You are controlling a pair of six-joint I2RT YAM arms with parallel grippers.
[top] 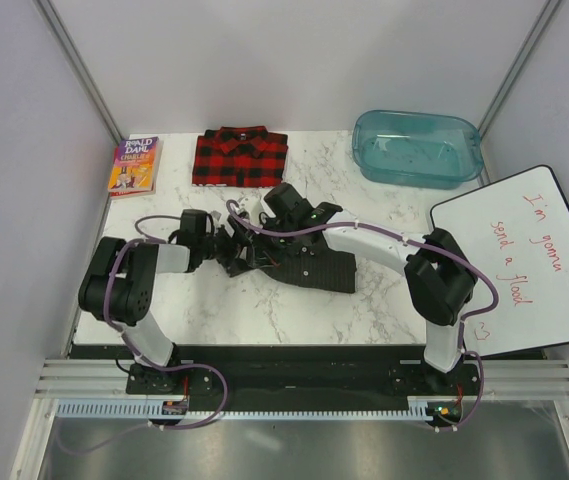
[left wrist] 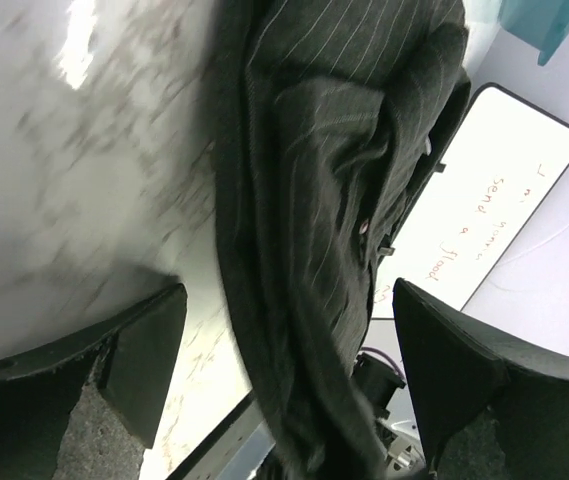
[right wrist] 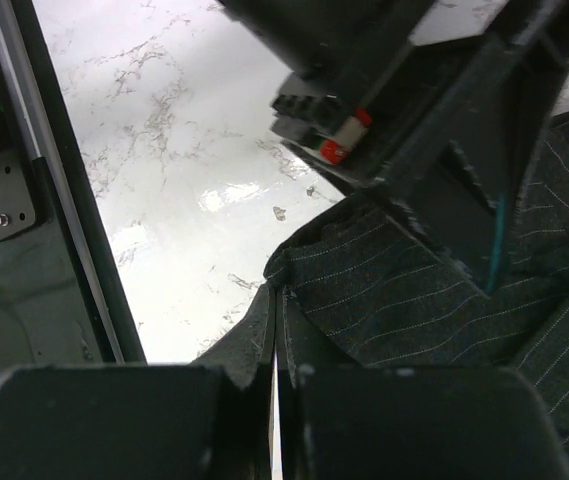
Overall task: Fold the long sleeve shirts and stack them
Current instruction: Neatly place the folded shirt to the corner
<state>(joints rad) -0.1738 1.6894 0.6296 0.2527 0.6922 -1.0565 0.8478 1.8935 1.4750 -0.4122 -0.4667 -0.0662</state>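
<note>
The dark pinstripe shirt (top: pixel 319 272) lies bunched at the middle of the marble table. My left gripper (top: pixel 234 252) is at its left end. In the left wrist view that gripper (left wrist: pixel 289 290) is open, its fingers wide apart on either side of a hanging fold of the shirt (left wrist: pixel 334 150). My right gripper (top: pixel 259 235) reaches in from the right, just above the left one. In the right wrist view it (right wrist: pixel 277 290) is shut, with a corner of the shirt (right wrist: pixel 414 290) pinched at its tips. The red-and-black plaid shirt (top: pixel 239 157) lies folded at the back.
A colourful paperback book (top: pixel 134 165) lies at the back left. A teal plastic bin (top: pixel 416 147) stands at the back right. A whiteboard (top: pixel 524 260) with red writing overhangs the table's right side. The table's near edge rail (right wrist: pixel 54 200) runs well clear of my right gripper.
</note>
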